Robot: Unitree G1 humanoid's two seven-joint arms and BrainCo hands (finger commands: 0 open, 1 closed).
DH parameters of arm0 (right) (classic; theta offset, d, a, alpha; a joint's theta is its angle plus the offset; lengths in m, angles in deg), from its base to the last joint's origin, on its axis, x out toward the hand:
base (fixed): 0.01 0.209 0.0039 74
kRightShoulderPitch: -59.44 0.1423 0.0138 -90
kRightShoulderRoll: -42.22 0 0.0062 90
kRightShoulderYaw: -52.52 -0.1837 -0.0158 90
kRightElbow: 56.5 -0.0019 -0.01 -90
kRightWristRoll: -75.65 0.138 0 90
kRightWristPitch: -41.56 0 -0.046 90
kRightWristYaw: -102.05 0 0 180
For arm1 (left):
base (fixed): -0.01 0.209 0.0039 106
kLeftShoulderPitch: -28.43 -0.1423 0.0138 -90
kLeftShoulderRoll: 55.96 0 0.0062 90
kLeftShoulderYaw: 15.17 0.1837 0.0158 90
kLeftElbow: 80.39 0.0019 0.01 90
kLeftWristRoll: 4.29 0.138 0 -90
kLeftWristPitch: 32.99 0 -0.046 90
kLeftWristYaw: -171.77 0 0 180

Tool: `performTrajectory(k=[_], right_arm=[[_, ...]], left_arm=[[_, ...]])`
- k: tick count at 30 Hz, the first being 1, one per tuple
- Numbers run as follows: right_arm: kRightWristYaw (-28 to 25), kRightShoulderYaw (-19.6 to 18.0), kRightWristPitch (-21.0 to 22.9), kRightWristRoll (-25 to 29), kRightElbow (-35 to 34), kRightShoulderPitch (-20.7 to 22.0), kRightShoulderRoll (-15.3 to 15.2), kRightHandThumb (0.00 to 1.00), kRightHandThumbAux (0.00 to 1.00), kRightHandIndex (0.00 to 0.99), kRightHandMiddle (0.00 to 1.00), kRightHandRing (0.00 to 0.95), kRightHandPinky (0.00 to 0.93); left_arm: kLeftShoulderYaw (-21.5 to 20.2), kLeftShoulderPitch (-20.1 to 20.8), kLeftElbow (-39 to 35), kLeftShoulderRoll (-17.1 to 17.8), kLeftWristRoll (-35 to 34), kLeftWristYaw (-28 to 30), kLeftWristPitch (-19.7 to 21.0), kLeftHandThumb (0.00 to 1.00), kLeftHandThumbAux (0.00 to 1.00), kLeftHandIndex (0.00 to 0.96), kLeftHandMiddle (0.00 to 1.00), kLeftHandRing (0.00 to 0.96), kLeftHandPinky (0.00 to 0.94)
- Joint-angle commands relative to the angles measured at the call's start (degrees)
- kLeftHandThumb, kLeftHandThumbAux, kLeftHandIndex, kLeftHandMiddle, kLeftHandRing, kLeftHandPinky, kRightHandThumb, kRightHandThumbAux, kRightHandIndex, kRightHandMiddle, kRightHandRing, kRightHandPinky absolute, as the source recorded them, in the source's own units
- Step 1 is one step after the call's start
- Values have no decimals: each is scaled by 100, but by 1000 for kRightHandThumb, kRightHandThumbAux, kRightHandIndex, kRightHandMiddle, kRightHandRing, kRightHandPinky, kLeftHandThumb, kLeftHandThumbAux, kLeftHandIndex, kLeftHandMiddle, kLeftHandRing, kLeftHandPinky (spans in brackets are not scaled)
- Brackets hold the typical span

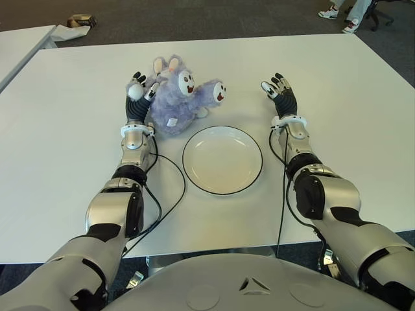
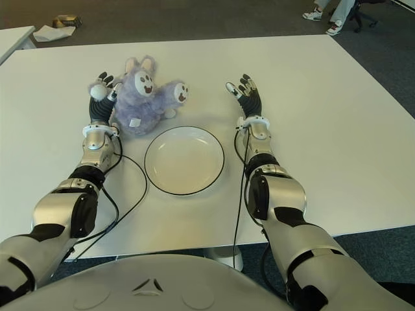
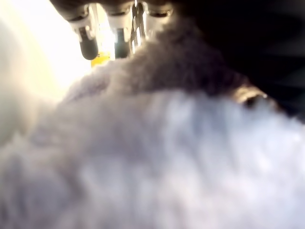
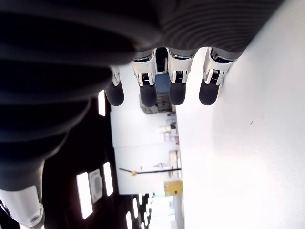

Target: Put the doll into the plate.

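The doll (image 1: 178,97), a fluffy lilac plush with white face patches, lies on the white desk (image 1: 78,116) just behind and to the left of the plate (image 1: 222,160), not yet in it. The left hand (image 1: 137,96) stands against the doll's left flank, fingers extended upward and not wrapped round anything; its wrist view is filled with fur pressed close against the palm, so it touches the doll without gripping it. The right hand (image 1: 279,91) shows on the far side of the plate, well apart from the doll, fingers straight and loose, holding nothing.

The step in hand looks like securing the doll. Because the plush is soft and bulky, a one-sided pinch would likely squash fur and slip. A better way is probably to curl the left fingers deep over the body rather than the ears, or bring the right hand across to press the opposite flank so both palms cradle it. The lift should clear the plate's rim, and the release should come over the middle so no limb hangs over the edge.
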Motion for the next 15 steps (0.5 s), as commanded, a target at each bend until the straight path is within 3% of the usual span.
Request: performTrajectory(k=[1, 15], right_arm=[[6, -29, 246, 69, 273, -379, 147, 87, 628, 22, 65, 53, 51], [13, -32, 229, 68, 271, -374, 153, 89, 636, 18, 61, 52, 58]], left_arm=[[72, -539, 275, -45, 132, 65, -7, 0, 512, 0, 123, 95, 22], [79, -520, 275, -35, 143, 84, 56, 0, 507, 0, 102, 69, 0]])
